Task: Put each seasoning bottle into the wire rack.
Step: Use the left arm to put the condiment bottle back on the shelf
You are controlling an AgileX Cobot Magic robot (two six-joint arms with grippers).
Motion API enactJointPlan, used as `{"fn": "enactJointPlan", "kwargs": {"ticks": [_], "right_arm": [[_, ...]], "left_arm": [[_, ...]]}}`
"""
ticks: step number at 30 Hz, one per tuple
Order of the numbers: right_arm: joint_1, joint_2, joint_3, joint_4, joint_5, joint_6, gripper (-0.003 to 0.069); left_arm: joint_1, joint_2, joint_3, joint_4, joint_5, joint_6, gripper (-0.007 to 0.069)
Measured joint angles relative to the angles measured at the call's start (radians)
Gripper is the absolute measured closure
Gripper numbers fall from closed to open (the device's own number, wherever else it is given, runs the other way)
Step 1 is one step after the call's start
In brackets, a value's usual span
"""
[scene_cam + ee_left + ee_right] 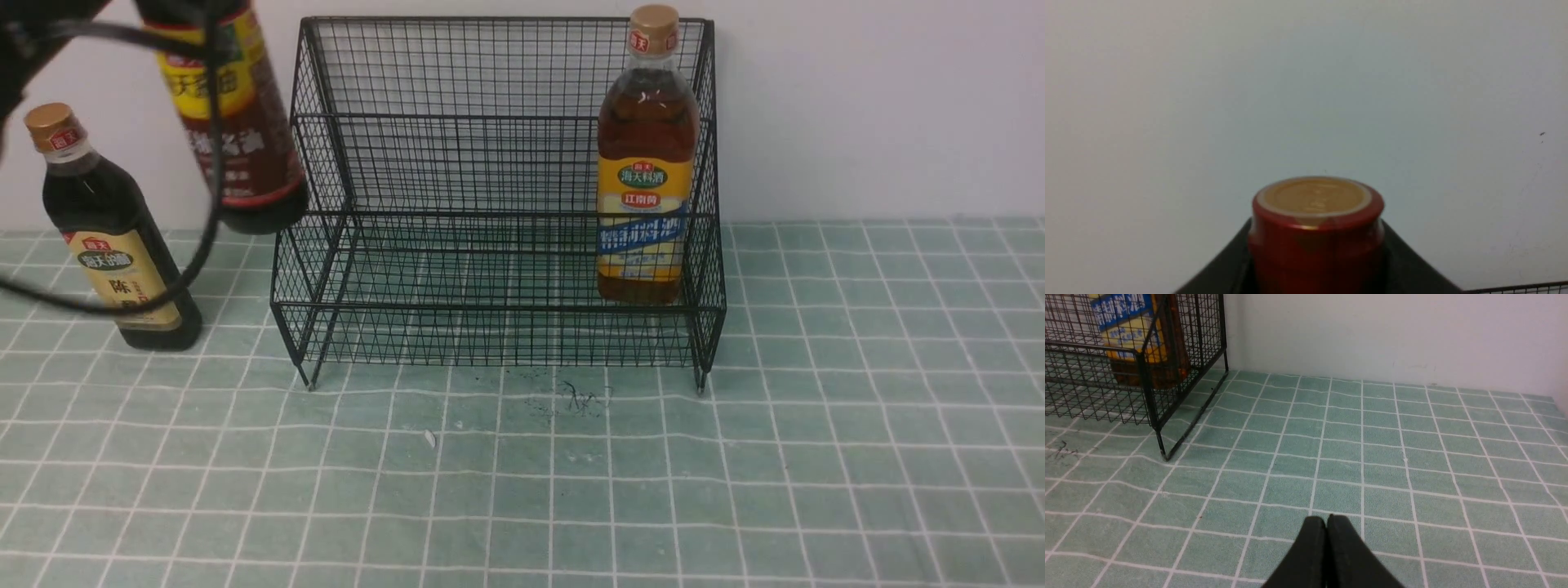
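Wire rack (457, 214) holds amber bottle (645, 204) — lower tier, seemingly.

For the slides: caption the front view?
Held aloft, the dark bottle hangs left of the wire rack; amber bottle inside, cream-label bottle outside.

Left end effector (1316, 245) raised, clasping dark bottle (253, 155), right end effector (1327, 524) closed

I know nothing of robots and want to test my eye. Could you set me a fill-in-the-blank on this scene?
The amber bottle stands at the ____ end of the wire rack. The left claw holds the lifted bottle by its ____ neck. The right claw is empty and ____.
Missing words: right, red, shut.
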Motion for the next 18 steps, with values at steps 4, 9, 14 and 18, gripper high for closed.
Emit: {"fn": "enactJointPlan", "kwargs": {"ticks": [4, 9, 14, 18], "right_arm": [[0.000, 0.000, 0.000, 0.000, 0.000, 0.000, 0.0673], [0.000, 0.000, 0.000, 0.001, 0.000, 0.000, 0.0673], [0.000, 0.000, 0.000, 0.001, 0.000, 0.000, 0.0673], [0.000, 0.000, 0.000, 0.001, 0.000, 0.000, 0.0673]], "left_arm": [[-0.021, 0.157, -0.139, 0.000, 0.004, -0.001, 0.0357], [-0.027, 0.279, -0.231, 0.000, 0.022, -0.005, 0.0357], [-0.031, 0.335, -0.242, 0.004, 0.126, -0.037, 0.0357], [-0.031, 0.350, -0.239, 0.011, 0.228, -0.065, 0.0357]]}}
